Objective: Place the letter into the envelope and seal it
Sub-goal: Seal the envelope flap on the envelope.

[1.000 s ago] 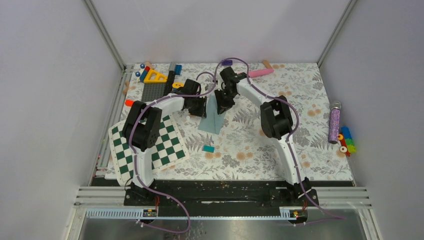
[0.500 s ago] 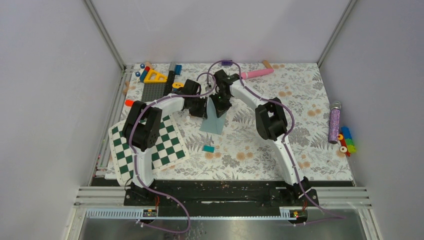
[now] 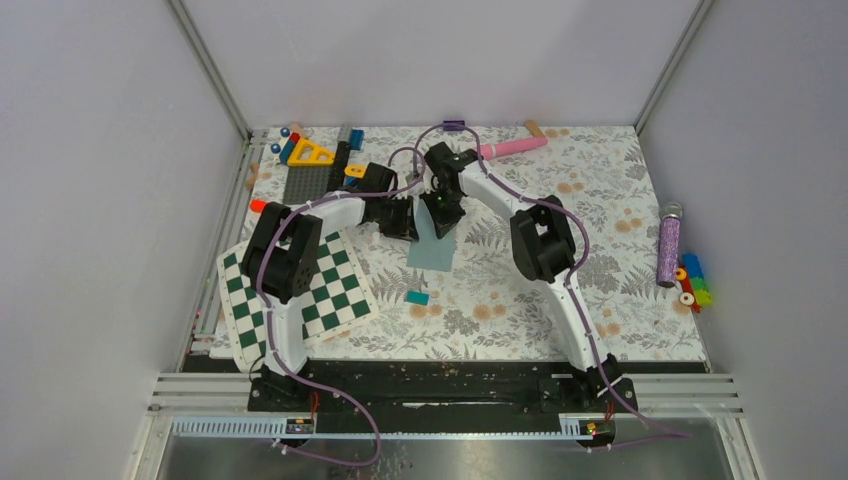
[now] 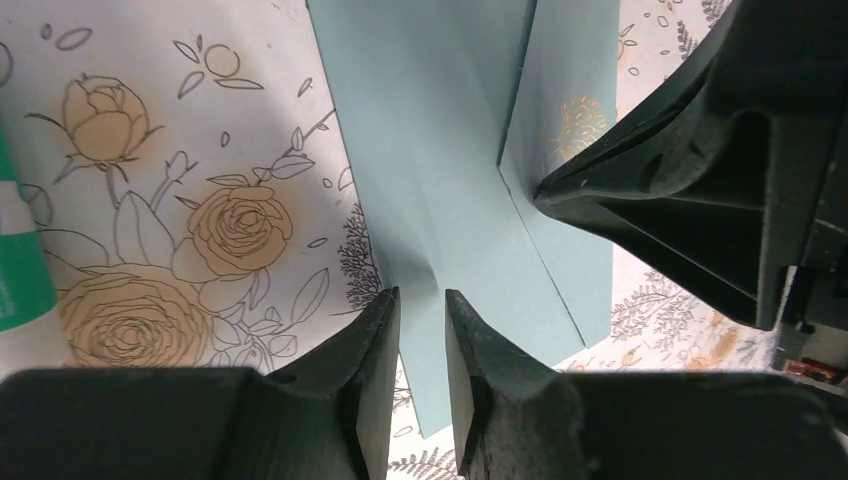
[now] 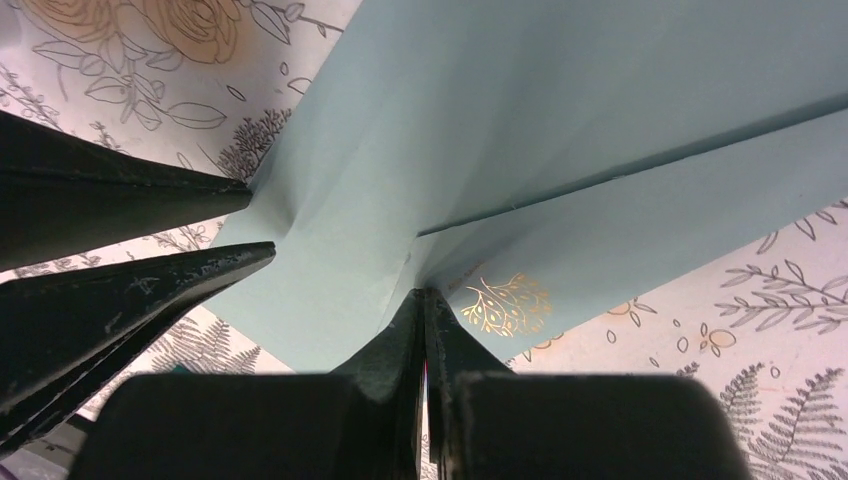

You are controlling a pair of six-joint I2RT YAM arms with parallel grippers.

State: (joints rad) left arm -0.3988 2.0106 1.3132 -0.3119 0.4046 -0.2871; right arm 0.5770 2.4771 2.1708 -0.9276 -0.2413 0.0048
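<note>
The teal envelope [image 3: 431, 252] lies on the flowered mat in the middle of the table, between both arms. My left gripper [image 3: 408, 225] stands at its left edge. In the left wrist view the envelope [image 4: 450, 150] runs between the narrowly parted left gripper [image 4: 420, 300] jaws, and the paper puckers there. My right gripper [image 5: 424, 295] is shut, pinching the envelope [image 5: 520, 120] at the flap edge beside a gold leaf print [image 5: 505, 303]. The letter does not show in any view.
A green-white checkerboard [image 3: 295, 290] lies at the left, under the left arm. A small teal block [image 3: 417, 297] sits just in front of the envelope. Toys line the back left [image 3: 312, 153]; a pink stick [image 3: 520, 146] lies at the back, a purple tube [image 3: 668, 245] at the right.
My right gripper has closed and shifted a little toward the front onto the envelope. The envelope's raised pointed part has come down, so it looks shorter and flatter. The left arm barely moved.
</note>
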